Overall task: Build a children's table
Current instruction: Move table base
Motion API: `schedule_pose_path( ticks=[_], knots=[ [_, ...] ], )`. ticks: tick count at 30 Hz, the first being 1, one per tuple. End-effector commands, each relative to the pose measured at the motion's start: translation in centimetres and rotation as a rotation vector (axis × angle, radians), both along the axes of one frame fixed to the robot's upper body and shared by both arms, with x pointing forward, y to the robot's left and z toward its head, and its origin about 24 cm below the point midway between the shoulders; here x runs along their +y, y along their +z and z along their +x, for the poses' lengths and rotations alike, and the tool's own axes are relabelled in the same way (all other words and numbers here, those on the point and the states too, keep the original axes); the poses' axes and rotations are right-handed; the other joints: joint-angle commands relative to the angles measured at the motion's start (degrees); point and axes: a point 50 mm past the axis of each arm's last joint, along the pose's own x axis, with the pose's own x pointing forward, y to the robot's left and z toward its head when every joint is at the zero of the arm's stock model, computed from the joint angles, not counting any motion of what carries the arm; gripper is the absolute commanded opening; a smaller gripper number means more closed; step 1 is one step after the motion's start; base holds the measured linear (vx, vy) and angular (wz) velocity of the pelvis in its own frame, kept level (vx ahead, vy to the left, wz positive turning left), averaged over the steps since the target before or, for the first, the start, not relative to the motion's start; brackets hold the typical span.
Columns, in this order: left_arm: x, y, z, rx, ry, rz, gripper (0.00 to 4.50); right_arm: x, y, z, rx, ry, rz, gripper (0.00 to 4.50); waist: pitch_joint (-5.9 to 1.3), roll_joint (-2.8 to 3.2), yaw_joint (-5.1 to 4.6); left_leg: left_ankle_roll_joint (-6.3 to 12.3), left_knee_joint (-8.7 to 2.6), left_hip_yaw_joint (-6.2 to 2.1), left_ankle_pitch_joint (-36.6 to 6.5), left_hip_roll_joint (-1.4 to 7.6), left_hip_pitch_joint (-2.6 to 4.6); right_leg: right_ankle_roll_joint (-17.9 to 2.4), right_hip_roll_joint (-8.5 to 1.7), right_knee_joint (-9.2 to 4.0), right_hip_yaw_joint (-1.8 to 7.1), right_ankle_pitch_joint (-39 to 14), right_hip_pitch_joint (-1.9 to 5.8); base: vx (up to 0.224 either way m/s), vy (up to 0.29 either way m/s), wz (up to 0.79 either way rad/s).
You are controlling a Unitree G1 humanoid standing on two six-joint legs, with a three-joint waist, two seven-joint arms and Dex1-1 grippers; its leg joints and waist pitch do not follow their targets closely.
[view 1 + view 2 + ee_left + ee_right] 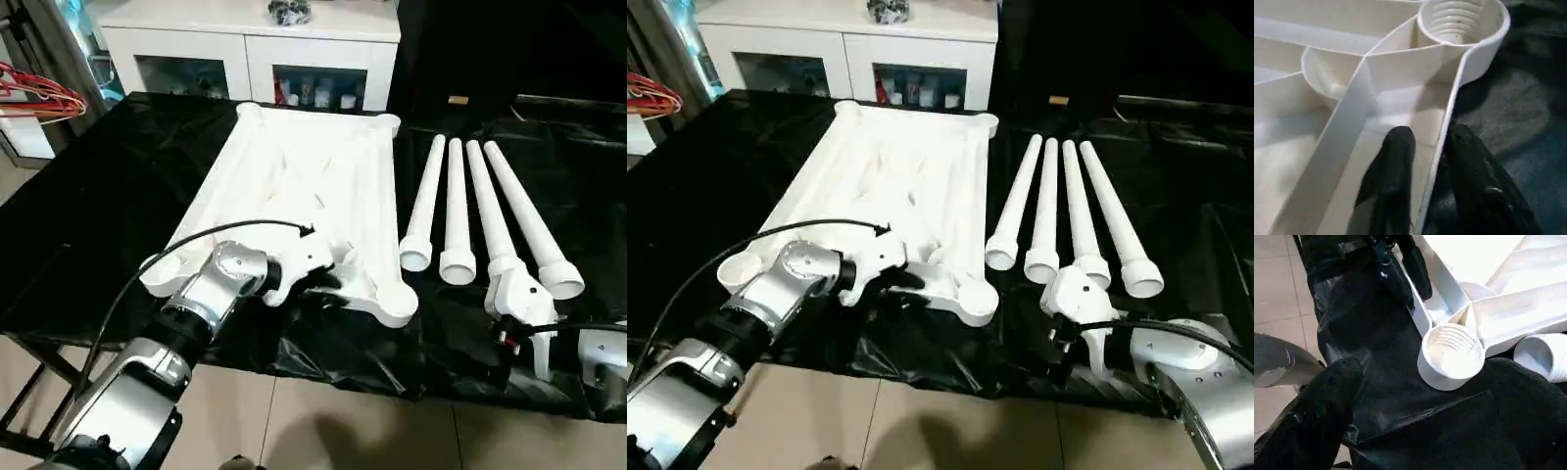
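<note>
- Table top (294, 186) lies underside up at frame centre on the black sheet (118, 196); all 4 legs (456, 211) rest loose at right, none fitted.
- Left gripper (1427, 147) straddles the top's near rim, one finger each side.
- Right gripper (1073, 338), lower right, hangs wide apart and empty.

Black-covered table (118, 196) carries tabletop (294, 176), four legs (456, 206)
</note>
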Motion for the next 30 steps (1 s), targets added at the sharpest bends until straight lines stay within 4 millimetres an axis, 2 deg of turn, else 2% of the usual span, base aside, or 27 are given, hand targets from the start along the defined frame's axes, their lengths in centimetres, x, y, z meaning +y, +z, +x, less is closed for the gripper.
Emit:
schedule_pose_path(
  ticks=[1, 2, 6, 7, 9, 14, 18, 21, 27, 30],
  knots=[
    [0.1, 0.1, 0.2, -0.015, -0.003, 0.033, 1.00, 0.1, 0.2, 0.1, -0.017, 0.010, -0.010, 4.50, -3.21, -1.11, 0.19, 2.21, -3.87, -0.06, -14.01, 0.52, 0.82, -10.54, -2.73, -5.13, 0.77, -11.87, 2.32, 0.000, 0.000, 0.00],
    [0.1, 0.0, 0.3, -0.017, -0.005, 0.042, 0.88, 0.1, 0.2, 0.1, -0.018, 0.009, -0.010, 4.50, -3.14, -0.95, 0.20, 2.13, -3.92, -0.07, -14.51, 0.53, 0.92, -10.63, -2.75, -5.17, 0.75, -12.43, 2.26, 0.000, 0.000, 0.00],
    [0.1, 0.2, 0.6, -0.036, 0.009, 0.044, 0.76, 0.1, 0.3, 0.1, -0.024, 0.004, -0.011, 4.50, -3.06, -1.15, 0.03, 1.88, -4.00, -0.11, -15.05, 0.47, 0.77, -10.27, -2.80, -5.37, 0.75, -14.27, 2.37, 0.000, 0.000, 0.00],
    [0.1, 0.2, 0.6, -0.037, 0.009, 0.044, 0.55, 0.1, 0.3, 0.1, -0.024, 0.003, -0.011, 4.50, -3.07, -1.14, 0.00, 1.79, -4.01, -0.14, -15.05, 0.44, 0.73, -10.18, -2.83, -5.33, 0.72, -14.47, 2.42, 0.000, 0.000, 0.00],
    [0.2, 0.5, 0.7, -0.055, 0.013, 0.035, 0.50, 0.2, 0.2, 0.1, -0.026, 0.002, -0.010, 4.50, -3.10, -1.11, -0.04, 1.85, -4.02, -0.17, -14.93, 0.46, 0.79, -9.99, -2.79, -5.37, 0.74, -14.39, 2.34, 0.000, 0.000, 0.00],
    [0.7, 1.3, 0.5, -0.087, 0.021, 0.009, 0.23, 0.3, 0.2, 0.2, -0.031, -0.003, -0.008, 4.50, -3.35, -1.12, -0.16, 2.23, -3.88, -0.16, -13.02, 0.55, 0.65, -11.32, -2.72, -4.80, 0.73, -9.32, 2.58, 0.000, 0.000, 0.00],
    [0.6, 2.1, -0.1, -0.103, 0.025, -0.024, 0.06, 0.3, 0.1, 0.3, -0.038, -0.005, -0.012, 4.50, -3.38, -0.88, -0.39, 2.88, -3.88, -0.09, -12.30, 0.75, 0.84, -12.60, -2.64, -4.59, 0.66, -6.54, 2.50, 0.000, 0.000, 0.00],
    [0.2, 2.3, -1.3, -0.105, 0.017, -0.045, 0.02, 0.4, 0.1, 0.4, -0.045, -0.006, -0.014, 4.50, -3.24, -1.01, -0.44, 2.86, -3.98, 0.01, -12.61, 0.86, 0.87, -12.77, -2.63, -4.61, 0.69, -6.67, 2.43, 0.000, 0.000, 0.00],
    [-1.1, 2.8, -3.0, -0.102, 0.015, -0.092, 0.02, 0.4, 0.0, 0.6, -0.050, -0.002, -0.022, 4.50, -3.02, -0.92, -0.25, 2.26, -4.19, 0.10, -14.26, 0.90, 1.02, -11.42, -2.60, -5.04, 0.76, -10.83, 2.14, 0.000, 0.000, 0.00],
    [-1.9, 2.9, -3.9, -0.096, 0.024, -0.092, 0.02, 0.3, 0.0, 0.6, -0.054, -0.003, -0.029, 4.50, -3.03, -0.86, -0.27, 2.18, -4.19, 0.04, -14.04, 0.83, 0.90, -10.91, -2.59, -5.11, 0.76, -10.81, 2.18, 0.000, 0.000, 0.00]
  ],
)
